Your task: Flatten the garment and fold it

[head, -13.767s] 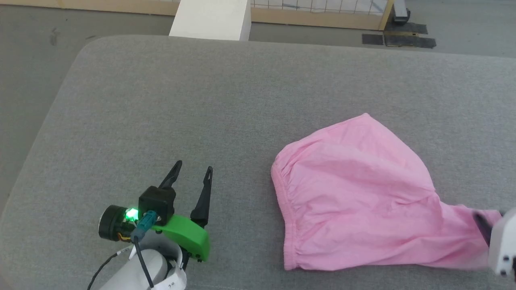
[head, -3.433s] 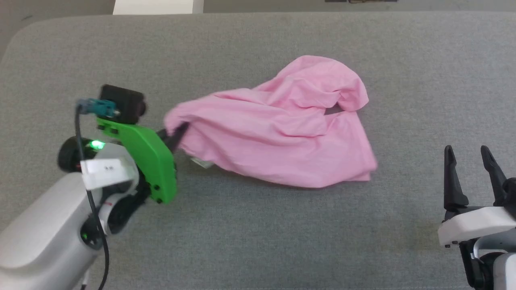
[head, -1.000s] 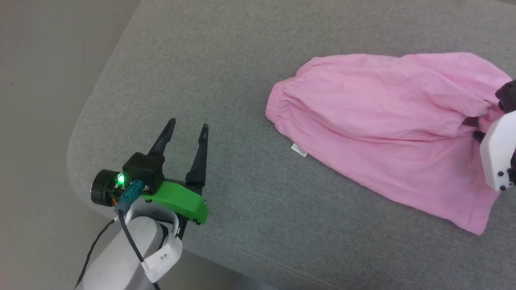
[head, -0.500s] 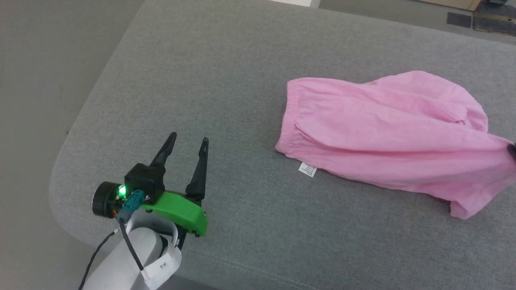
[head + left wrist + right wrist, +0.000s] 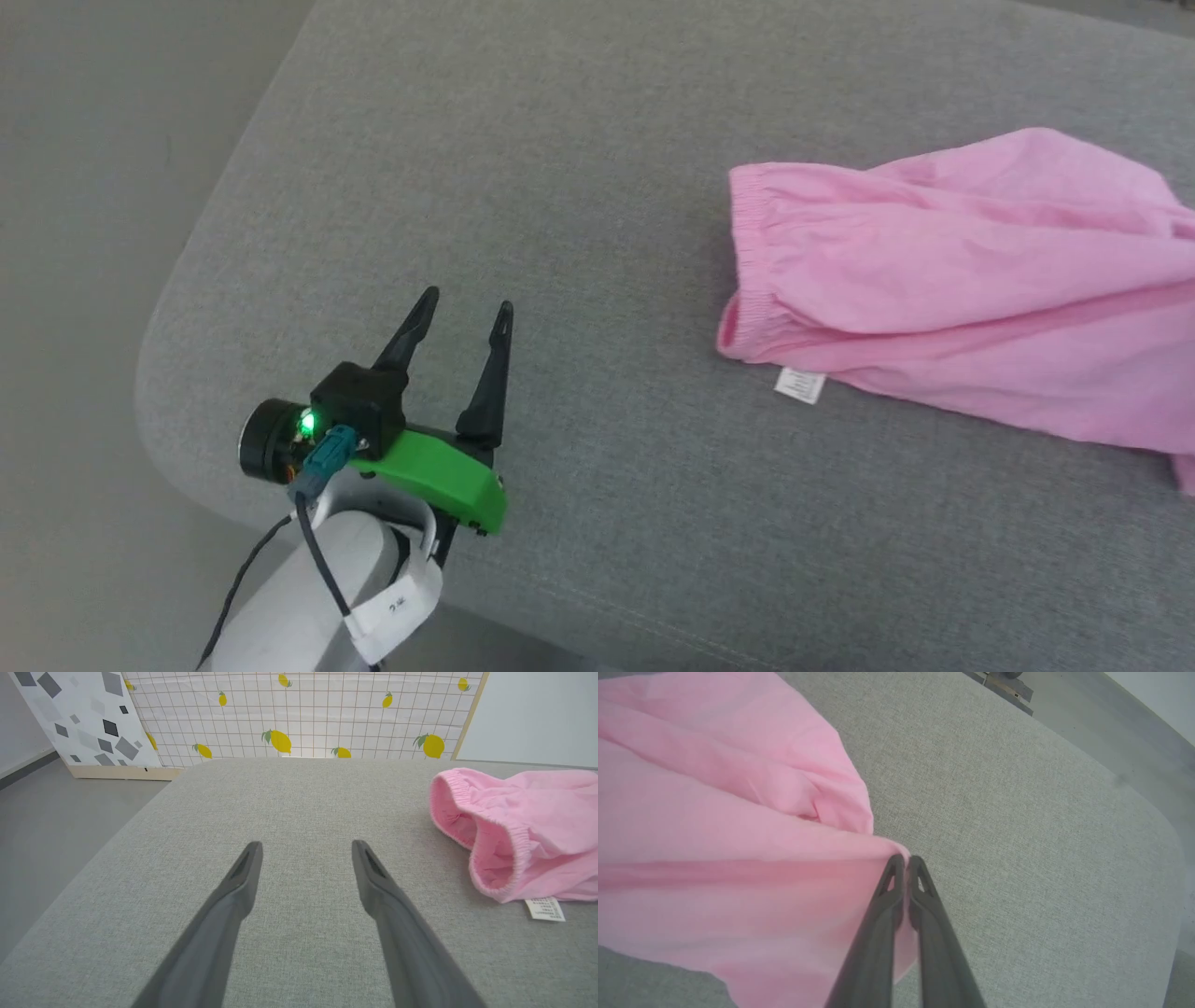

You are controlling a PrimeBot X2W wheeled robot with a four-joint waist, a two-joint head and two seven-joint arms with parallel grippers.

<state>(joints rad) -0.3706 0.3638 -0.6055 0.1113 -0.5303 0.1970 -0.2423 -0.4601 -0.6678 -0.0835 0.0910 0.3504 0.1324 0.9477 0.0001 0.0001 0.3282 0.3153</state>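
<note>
Finding on progress: the garment (image 5: 962, 280), light pink thin cotton shorts with a gathered elastic waistband (image 5: 747, 252), lies on the grey fabric-covered surface (image 5: 560, 187) toward my right side, with part of it running off the right edge of the head view. It is neither flat nor folded. Long ridges run along the cloth, one layer is rucked over another, and in the left wrist view the waistband gapes open. The small white care label (image 5: 800, 384) lies on the surface just beside the waistband's near corner. I judge the work to be in the flattening stage, with the spreading unfinished and every fold yet to be made. My right gripper (image 5: 906, 858) is clenched on an edge of the pink cloth at the end away from the waistband, and the fabric draws to a point at its tips. My left gripper (image 5: 467, 301) stands released, fingers spread and holding nothing, above the surface and well apart from the waistband. Containers: none are involved in this job. The gaping waist opening shows only the garment's own cloth inside.
</note>
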